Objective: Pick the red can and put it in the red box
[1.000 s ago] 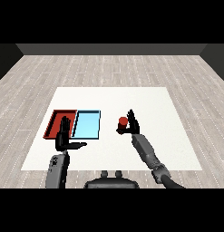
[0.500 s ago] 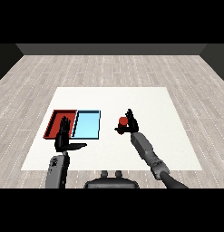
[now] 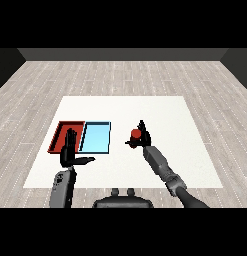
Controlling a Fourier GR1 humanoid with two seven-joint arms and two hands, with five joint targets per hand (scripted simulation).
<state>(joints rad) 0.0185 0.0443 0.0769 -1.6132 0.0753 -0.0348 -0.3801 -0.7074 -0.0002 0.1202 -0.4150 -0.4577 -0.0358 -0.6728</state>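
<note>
Red can (image 3: pixel 136 133): on the right half of the white table (image 3: pixel 170 115), to the right of both trays, well apart from the red one. Cannot tell whether it rests on the table or is just lifted off it.

Right hand (image 3: pixel 143 138): at the can, fingers still nearly straight beside it on the right, thumb reaching toward the near side. One finger stands up above the can. The hand comes in from the side, likely because a wrap round an upright can keeps it from tipping on the way over.

Light blue tray (image 3: pixel 96 138): lies between the can and the goal. The carry must go over or past it; setting down too soon would land the can in the wrong tray.

Red tray (image 3: pixel 66 135): leftmost, touching the blue tray along one side. Nothing seen in it, though its near part is partly hidden.

Left hand (image 3: pixel 71 152): held upright over the near edge of the red tray, fingers straight, thumb out toward the blue tray, holding nothing. It may stand in the way of the drop.

Judgement: grasp not yet made; carry leftward not yet done.
</note>
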